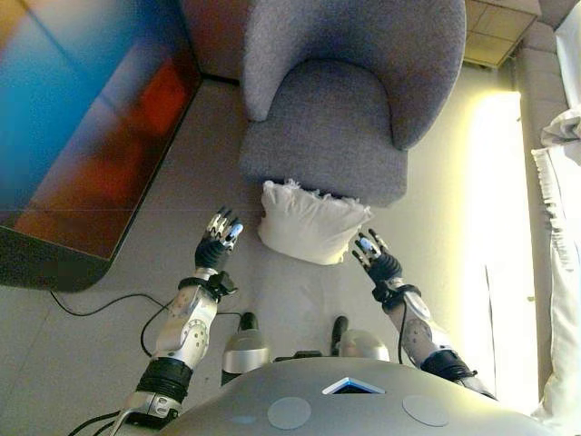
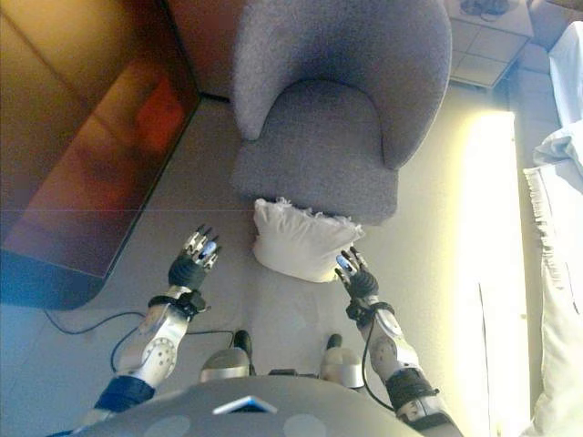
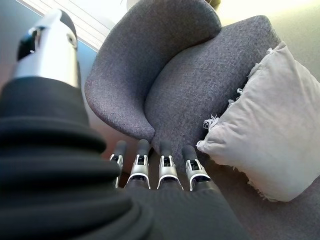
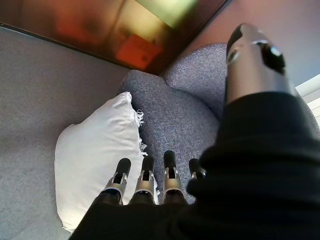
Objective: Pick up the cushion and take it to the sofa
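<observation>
A white fringed cushion (image 1: pixel 309 222) lies on the grey floor, leaning against the front of a grey armchair (image 1: pixel 340 109). My left hand (image 1: pixel 218 241) hovers open to the cushion's left, a short gap away. My right hand (image 1: pixel 374 254) is open at the cushion's right corner, close to it or just touching. In the left wrist view the cushion (image 3: pixel 270 140) shows past straight fingers (image 3: pixel 167 167); the right wrist view shows the cushion (image 4: pixel 95 155) beyond straight fingers (image 4: pixel 145 177). Neither hand holds anything.
A large dark glossy table or screen (image 1: pixel 82 127) fills the left side. White cloth and furniture (image 1: pixel 558 182) stand along the right edge. Open grey floor (image 1: pixel 182 182) lies between the table and the armchair.
</observation>
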Tool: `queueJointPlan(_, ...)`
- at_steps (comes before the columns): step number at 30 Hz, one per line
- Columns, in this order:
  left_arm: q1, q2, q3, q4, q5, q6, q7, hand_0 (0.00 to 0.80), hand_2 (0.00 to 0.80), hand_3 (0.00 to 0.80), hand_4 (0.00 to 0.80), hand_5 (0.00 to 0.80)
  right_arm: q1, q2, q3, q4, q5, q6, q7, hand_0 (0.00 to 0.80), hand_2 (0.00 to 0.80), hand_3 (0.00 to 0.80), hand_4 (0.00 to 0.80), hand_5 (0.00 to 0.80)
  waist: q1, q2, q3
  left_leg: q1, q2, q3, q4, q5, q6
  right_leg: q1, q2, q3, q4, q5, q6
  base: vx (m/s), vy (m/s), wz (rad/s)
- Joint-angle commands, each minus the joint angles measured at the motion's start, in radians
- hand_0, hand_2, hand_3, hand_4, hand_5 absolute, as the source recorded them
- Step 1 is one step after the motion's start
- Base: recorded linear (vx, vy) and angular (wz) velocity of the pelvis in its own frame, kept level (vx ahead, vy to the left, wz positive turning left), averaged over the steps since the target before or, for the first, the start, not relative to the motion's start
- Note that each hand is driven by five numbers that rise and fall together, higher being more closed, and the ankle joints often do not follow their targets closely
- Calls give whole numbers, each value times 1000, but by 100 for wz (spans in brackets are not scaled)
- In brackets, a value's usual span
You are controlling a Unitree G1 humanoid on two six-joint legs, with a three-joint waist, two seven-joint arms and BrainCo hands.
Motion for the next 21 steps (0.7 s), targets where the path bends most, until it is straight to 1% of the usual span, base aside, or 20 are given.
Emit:
queueJointPlan(1, -13, 8, 10, -19, 17, -70, -14, 0, 0, 0, 0, 0, -6, 16, 3, -53, -13, -41, 16, 0, 0, 0, 0, 0, -6, 8, -24, -18, -9, 8, 48, -53, 34, -57, -16, 25, 66, 1, 48, 0, 0, 0)
queueJointPlan(2, -12, 7, 10, -18, 16, -72, -16, 0, 0, 0, 0, 0, -7, 15, 4, -54, -10, -38, 16, 0, 0, 0, 0, 0, -6, 8, -24, -19, -9, 9, 49, -53, 35, -57, -17, 26, 66, 1, 49, 0, 0, 0)
queueJointPlan(4, -11, 5, 13, -19, 14, -68, -17, 0, 0, 0, 0, 0, -6, 19, 0, -54, 66, -16, 30, 0, 0, 0, 0, 0, -6, 6, -23, -21, -9, 9, 53, -54, 35, -59, -19, 26, 68, 1, 49, -4, 16, 0)
queueJointPlan(5, -11, 5, 14, -16, 10, -68, -21, 0, 0, 0, 0, 0, -5, 25, -6, -52, 79, -12, 35, 0, 0, 0, 0, 0, -5, 6, -22, -23, -10, 9, 57, -55, 36, -60, -20, 27, 71, 0, 49, -6, 37, -2)
queueJointPlan(9, -8, -1, 14, -13, 10, -77, -22, 0, 0, 0, 0, 0, -7, 28, -8, -55, 51, -9, 25, 0, 0, 0, 0, 0, -3, 3, -20, -29, -23, -8, 93, -80, 45, -62, -30, 45, 88, -7, 51, 13, 49, -4)
queueJointPlan(14, -3, 5, 14, -20, 8, -81, -13, 0, 0, 0, 0, 0, -10, 22, -9, -52, 39, 1, 21, 0, 0, 0, 0, 0, -4, -6, -21, -39, -21, 5, 157, -109, 48, -60, -49, 60, 110, -13, 55, 29, 55, -6)
queueJointPlan(18, -8, 9, 17, -20, -9, -81, -7, 0, 0, 0, 0, 0, -19, 16, -7, -40, 13, 6, 26, 0, 0, 0, 0, 0, 1, -12, -16, -63, -27, -11, 221, -139, 50, -66, -66, 76, 127, -14, 56, 11, 63, -2)
queueJointPlan(21, -9, 8, 22, -11, -11, -80, -11, 0, 0, 0, 0, 0, -24, 16, -5, -30, 12, 1, 29, 0, 0, 0, 0, 0, 4, -13, -14, -65, -39, -11, 212, -136, 53, -66, -78, 70, 119, -1, 65, -19, 81, -7)
